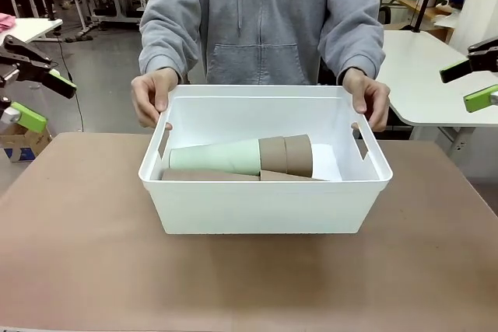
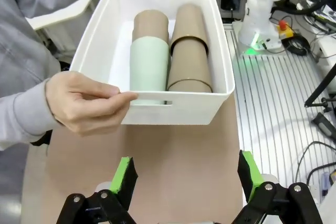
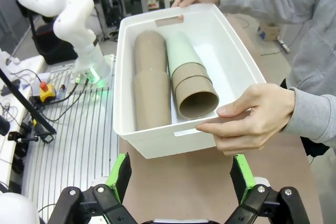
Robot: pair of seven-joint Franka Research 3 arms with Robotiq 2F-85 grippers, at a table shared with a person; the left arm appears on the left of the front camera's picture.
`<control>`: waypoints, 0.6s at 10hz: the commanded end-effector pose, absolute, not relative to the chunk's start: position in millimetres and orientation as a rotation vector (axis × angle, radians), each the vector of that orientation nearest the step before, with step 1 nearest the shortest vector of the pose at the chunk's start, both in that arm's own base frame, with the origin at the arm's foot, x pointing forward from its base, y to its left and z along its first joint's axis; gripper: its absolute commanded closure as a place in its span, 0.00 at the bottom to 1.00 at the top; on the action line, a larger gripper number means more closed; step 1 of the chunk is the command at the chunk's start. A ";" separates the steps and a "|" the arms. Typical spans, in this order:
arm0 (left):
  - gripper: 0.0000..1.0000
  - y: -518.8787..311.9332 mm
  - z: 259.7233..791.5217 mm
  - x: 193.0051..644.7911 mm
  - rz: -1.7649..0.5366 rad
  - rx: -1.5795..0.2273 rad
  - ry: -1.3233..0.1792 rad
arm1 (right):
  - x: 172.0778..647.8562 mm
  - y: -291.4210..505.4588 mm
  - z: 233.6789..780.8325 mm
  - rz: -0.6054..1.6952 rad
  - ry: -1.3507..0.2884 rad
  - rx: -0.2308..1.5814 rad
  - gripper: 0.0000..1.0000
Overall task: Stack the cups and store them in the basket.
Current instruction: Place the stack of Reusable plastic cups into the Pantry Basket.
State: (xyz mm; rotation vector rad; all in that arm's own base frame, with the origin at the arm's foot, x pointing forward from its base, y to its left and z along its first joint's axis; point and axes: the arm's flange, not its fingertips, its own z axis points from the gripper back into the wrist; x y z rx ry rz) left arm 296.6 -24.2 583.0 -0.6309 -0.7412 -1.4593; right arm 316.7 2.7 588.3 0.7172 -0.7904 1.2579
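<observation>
Basket: held up above mid-surface, gripped at both short ends by a person's hands. Cups lay inside it in two nested stacks (mint one included). Left claw and right claw hung apart, empty, beside the basket; they should keep clear while the person takes it.

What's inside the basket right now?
Two stacks of cups lying on their sides in the basket: a tan stack, and a mint cup nested with tan ones. Cup count hidden.
</observation>
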 end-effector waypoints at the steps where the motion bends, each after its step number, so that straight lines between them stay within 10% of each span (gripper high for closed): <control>1: 0.00 -24.2 586.8 296.3 -1.440 -0.637 -0.735 | 317.7 3.5 590.9 1.260 -0.809 0.731 0.00; 6: 0.00 -24.2 586.8 296.3 -1.440 -0.637 -0.735 | 317.7 3.5 590.9 1.260 -0.809 0.731 0.00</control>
